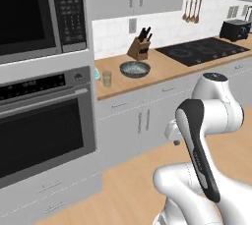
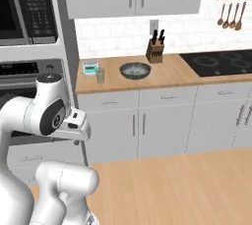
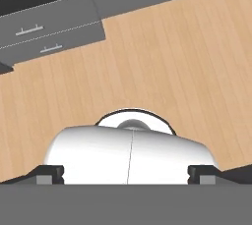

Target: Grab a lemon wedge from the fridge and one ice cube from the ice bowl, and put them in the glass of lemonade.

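Observation:
The ice bowl (image 1: 135, 69) (image 2: 135, 70) sits on the wooden counter, wide and dark-rimmed with a speckled grey inside. Left of it stands the glass of lemonade (image 1: 107, 77) (image 2: 100, 75), a small clear tumbler near the counter's left end. The fridge and the lemon wedge are out of view. My gripper (image 3: 126, 174) points down at the wooden floor over my own base, well short of the counter. It is open and empty, its two dark fingertips (image 3: 49, 174) set far apart.
A small white and teal box (image 1: 97, 75) (image 2: 90, 67) stands behind the glass. A knife block (image 1: 139, 47) (image 2: 155, 49) is at the wall. The black cooktop (image 1: 202, 50) lies to the right, and a toaster (image 1: 235, 29) beyond it. The oven and microwave column (image 1: 44, 96) rises at left.

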